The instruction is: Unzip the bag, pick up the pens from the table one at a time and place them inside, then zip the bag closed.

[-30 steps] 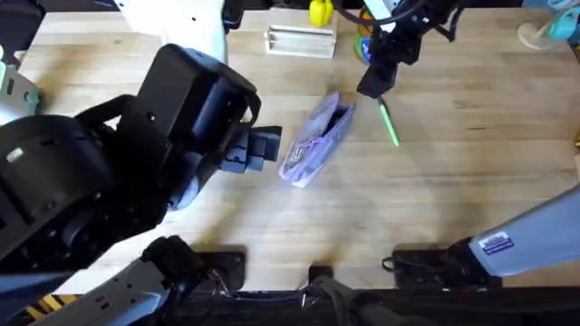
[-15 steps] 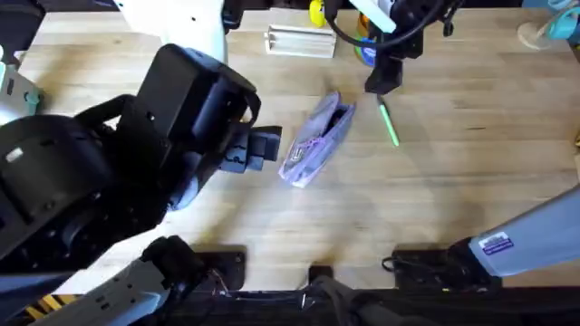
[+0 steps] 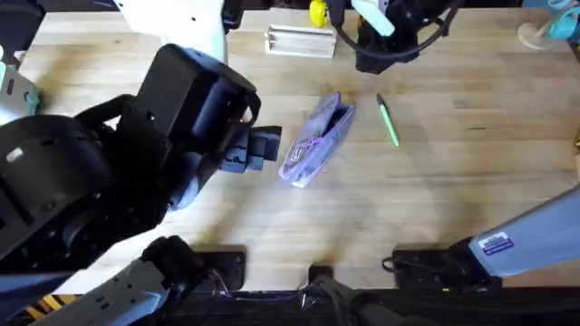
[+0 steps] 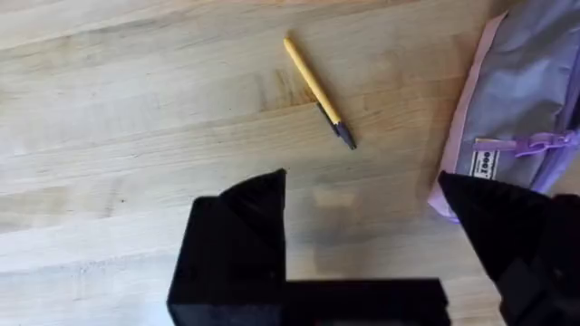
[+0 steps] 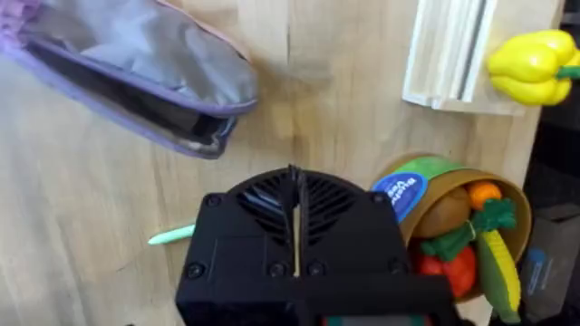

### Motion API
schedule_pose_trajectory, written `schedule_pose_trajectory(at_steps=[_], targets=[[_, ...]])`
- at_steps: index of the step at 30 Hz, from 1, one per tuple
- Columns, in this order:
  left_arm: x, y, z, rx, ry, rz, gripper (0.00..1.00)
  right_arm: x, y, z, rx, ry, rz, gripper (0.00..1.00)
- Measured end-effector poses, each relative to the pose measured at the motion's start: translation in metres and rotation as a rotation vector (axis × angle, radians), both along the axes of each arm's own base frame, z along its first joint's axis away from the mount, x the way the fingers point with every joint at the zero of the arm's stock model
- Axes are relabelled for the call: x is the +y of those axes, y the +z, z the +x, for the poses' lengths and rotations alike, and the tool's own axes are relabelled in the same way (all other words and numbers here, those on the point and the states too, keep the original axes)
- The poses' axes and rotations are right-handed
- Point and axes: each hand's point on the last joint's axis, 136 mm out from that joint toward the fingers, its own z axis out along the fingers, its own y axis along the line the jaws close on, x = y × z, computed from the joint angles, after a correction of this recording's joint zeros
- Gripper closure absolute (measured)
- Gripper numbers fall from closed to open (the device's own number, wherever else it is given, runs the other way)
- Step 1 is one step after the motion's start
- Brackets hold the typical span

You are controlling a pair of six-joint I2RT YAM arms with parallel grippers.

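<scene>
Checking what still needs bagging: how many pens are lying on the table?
2. The green pen lies right of the bag; the yellow pen lies on the table near the bag's label end. None seems hidden.

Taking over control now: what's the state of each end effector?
Left end effector: open, holding nothing.
Right end effector: shut, holding nothing.

Robot lab bench — butcher-block table (image 3: 453, 181), toy-food tub (image 5: 453, 226)
</scene>
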Motion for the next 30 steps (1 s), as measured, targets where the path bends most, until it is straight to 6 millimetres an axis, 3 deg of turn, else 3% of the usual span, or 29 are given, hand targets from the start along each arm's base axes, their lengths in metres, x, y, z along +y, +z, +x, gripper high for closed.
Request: schedule_pose_trajectory(at_steps=[2,3,7,11,18,30], targets=[[0.0,0.0,0.0,0.0,0.0,0.0,0.008,0.002,-0.002,-0.012,0.026,0.084,0.0,0.968],[0.0,0.0,0.0,0.0,0.0,0.0,0.008,0.005,-0.003,-0.025,0.041,0.209,0.004,0.967],[0.0,0.0,0.0,0.0,0.0,0.0,0.007,0.008,-0.003,-0.032,0.029,0.318,0.007,0.967],[0.0,0.0,0.0,0.0,0.0,0.0,0.007,0.011,-0.008,-0.036,0.045,0.365,0.009,0.968],[0.0,0.0,0.0,0.0,0.0,0.0,0.007,0.016,-0.04,-0.044,0.158,0.407,-0.004,0.968],[0.0,0.0,0.0,0.0,0.0,0.0,0.007,0.041,-0.06,-0.062,0.233,0.486,-0.018,0.968]])
